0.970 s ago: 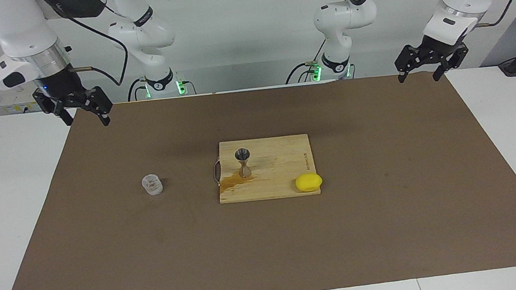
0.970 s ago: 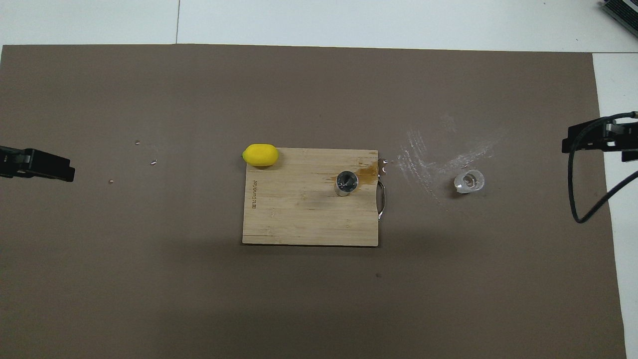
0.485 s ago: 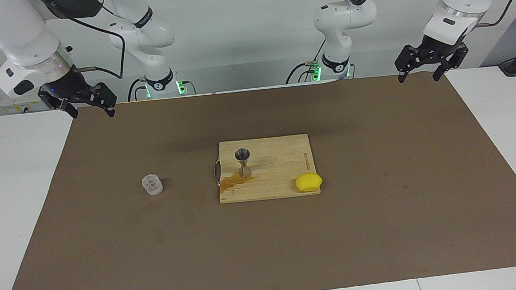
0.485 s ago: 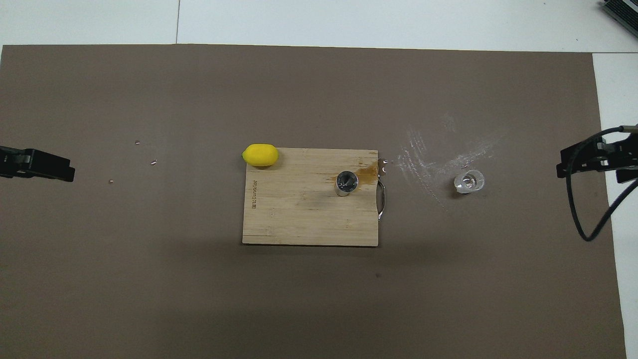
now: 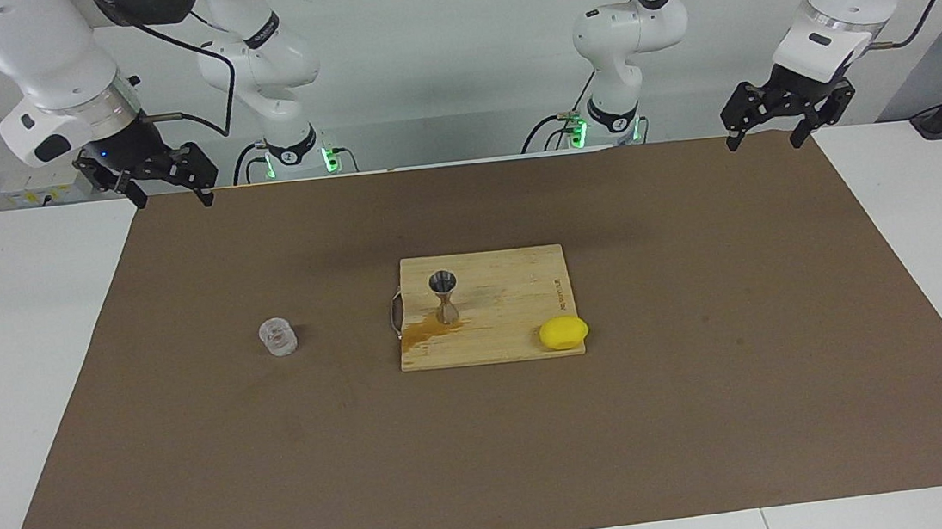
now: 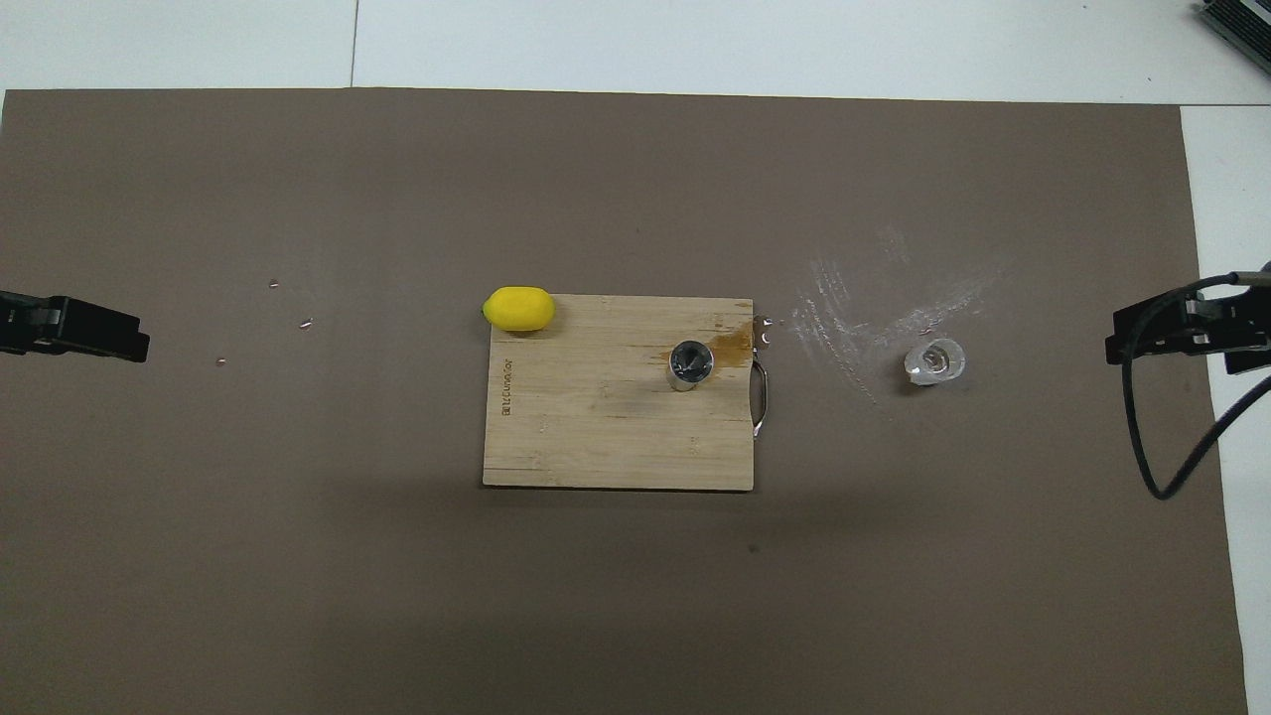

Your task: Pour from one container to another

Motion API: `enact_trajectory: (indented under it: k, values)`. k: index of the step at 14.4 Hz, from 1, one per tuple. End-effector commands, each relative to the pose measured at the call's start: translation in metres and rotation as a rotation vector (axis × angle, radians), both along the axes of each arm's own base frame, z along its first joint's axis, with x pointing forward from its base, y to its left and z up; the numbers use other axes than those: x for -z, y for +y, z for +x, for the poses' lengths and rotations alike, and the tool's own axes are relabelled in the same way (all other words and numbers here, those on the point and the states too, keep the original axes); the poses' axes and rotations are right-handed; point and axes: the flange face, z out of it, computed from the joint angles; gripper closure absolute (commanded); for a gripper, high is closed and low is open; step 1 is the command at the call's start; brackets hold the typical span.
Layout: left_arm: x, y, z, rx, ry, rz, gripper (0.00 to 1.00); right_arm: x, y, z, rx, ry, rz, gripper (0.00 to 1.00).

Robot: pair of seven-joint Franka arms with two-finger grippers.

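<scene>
Burned-in lettering along one edge of the wooden cutting board (image 6: 596, 437), too small to read

We see only one thing differ from a second ago: the right claw (image 5: 168, 183) has drawn back toward the robots' edge of the brown mat (image 5: 710, 414), at the right arm's end of the surface. A second ago it hung farther from that edge of the mat; now it sits closer to it, its fingers spread and holding nothing. In the overhead view its dark tip (image 6: 1162, 333) has slid a little inward along with its looping cable (image 6: 1142, 437).
</scene>
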Motion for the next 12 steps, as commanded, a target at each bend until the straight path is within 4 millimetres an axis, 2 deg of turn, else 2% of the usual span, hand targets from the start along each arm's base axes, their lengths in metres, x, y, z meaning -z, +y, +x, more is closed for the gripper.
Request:
enact_trajectory:
  k: [1, 12]
  values:
    - [0.0000, -0.0006, -0.0033, 0.009, 0.010, 0.000, 0.00, -0.0006, 0.0003, -0.0026, 0.019, -0.033, -0.007, 0.00]
    - [0.0000, -0.0005, -0.0033, 0.009, 0.010, 0.002, 0.00, 0.0001, -0.0004, -0.0015, 0.017, -0.044, -0.021, 0.00]
